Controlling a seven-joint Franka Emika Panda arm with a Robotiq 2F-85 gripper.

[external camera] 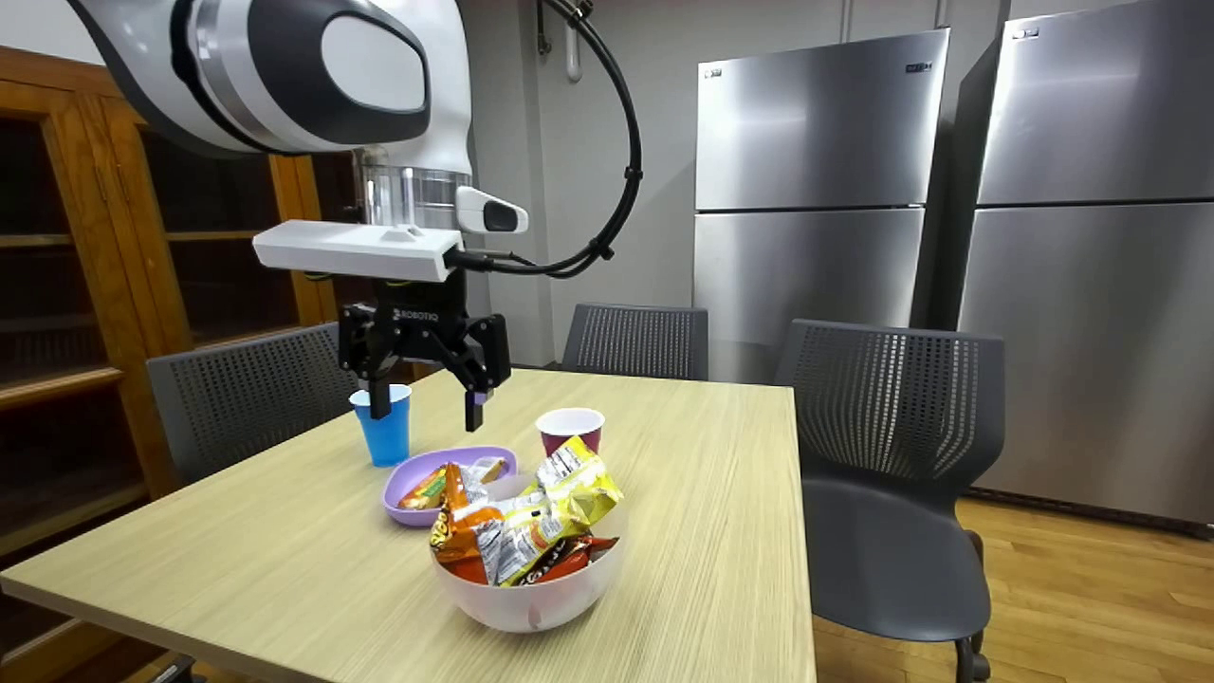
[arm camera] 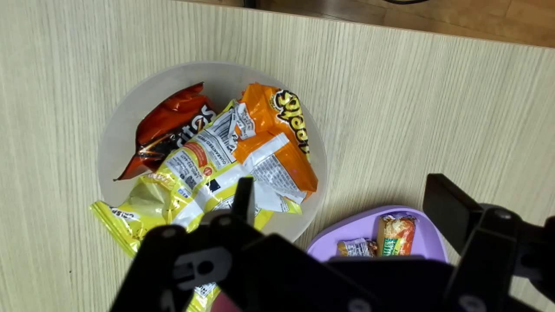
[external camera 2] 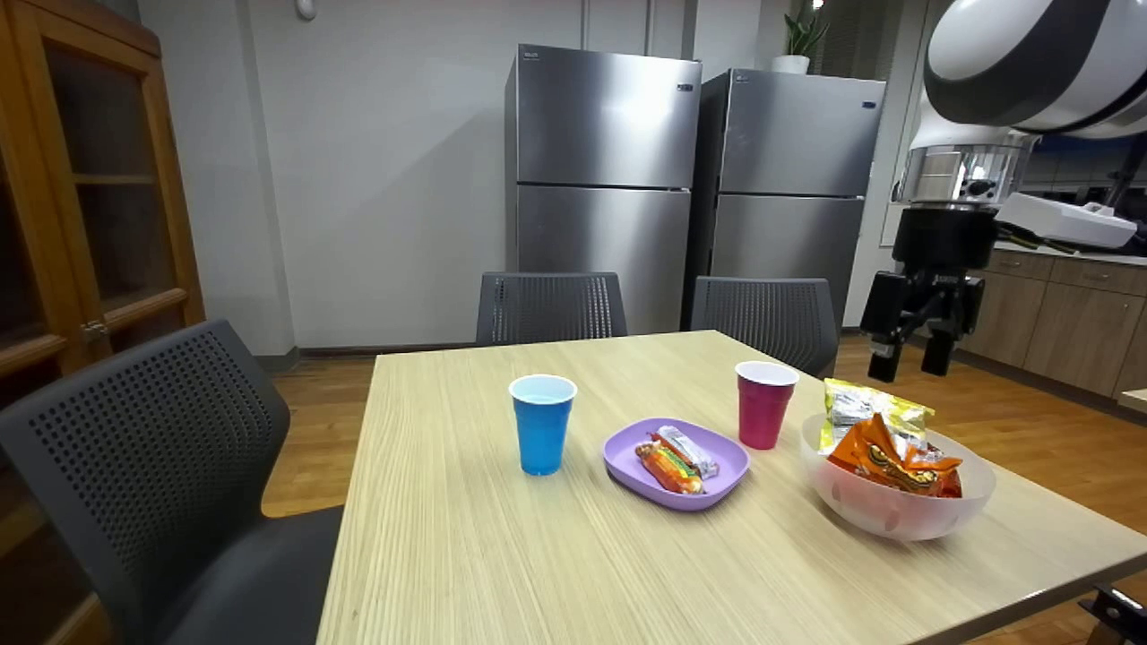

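Hand [external camera: 427, 408] hangs above the tabletop [external camera: 702, 531], fingers wide, nothing gripped

The pale wooden tabletop spreads over the lower left and middle of an exterior view. On it, at lower middle, stands a frosted bowl [external camera: 536, 609]. The hand hangs left of centre, higher in that frame, with only air between its fingers — nothing held, nothing touched.

In the wrist view one fingertip shows in front of the bowl's contents, near the middle; the other shows just right of a purple plate [arm camera: 353, 226] at lower right. In the bowl, left of centre, a yellow bag [arm camera: 188, 171] lies with an orange bag [arm camera: 279, 134] at its upper right and a red bag [arm camera: 169, 130] at its upper left. In an exterior view a blue cup [external camera 2: 542, 432] stands left of the plate, mid-frame, and a dark red cup [external camera 2: 764, 410] at the plate's upper right. Smallest, two wrapped bars [external camera 2: 670, 469] lie on the plate.

The step looks like positioning, before any contact. Reaching a bag would call for centring over it and lowering with fingers apart — keeping the outer one off the plate.
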